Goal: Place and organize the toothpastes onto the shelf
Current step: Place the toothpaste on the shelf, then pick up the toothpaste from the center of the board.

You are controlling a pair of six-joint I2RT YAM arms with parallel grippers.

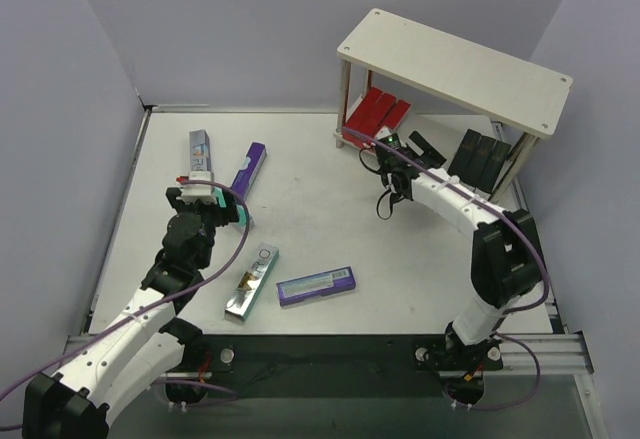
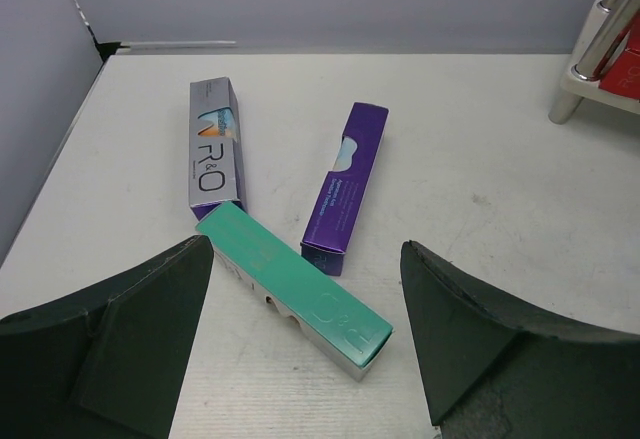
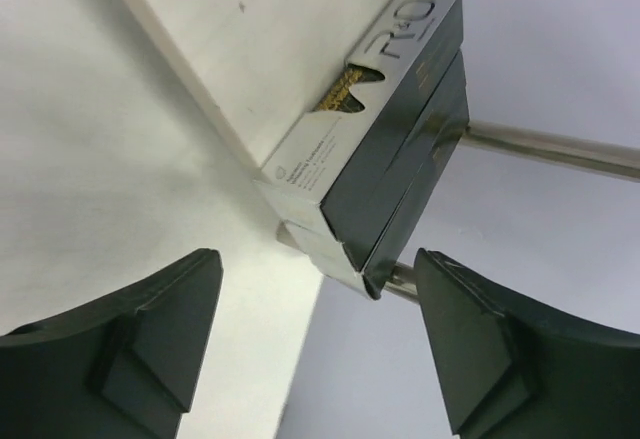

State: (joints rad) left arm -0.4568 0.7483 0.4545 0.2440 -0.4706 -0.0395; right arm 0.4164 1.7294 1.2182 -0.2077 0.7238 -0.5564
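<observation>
A teal toothpaste carton (image 2: 295, 289) lies diagonally on the table between the open jaws of my left gripper (image 2: 305, 359), untouched; from above only a bit of it (image 1: 222, 199) shows under that gripper (image 1: 205, 202). Beyond it lie a silver-faced carton (image 2: 212, 149) and a purple carton (image 2: 345, 187). A silver carton (image 1: 251, 281) and a purple carton (image 1: 316, 285) lie nearer the front. The shelf (image 1: 455, 67) holds red cartons (image 1: 378, 112) and black cartons (image 1: 485, 157) on its lower board. My right gripper (image 1: 410, 149) is open and empty, just in front of the black cartons (image 3: 385, 149).
A shelf leg (image 2: 590, 49) stands at the far right of the left wrist view. In the right wrist view a metal leg (image 3: 560, 149) runs behind the black cartons. Grey walls enclose the table on the left, back and right.
</observation>
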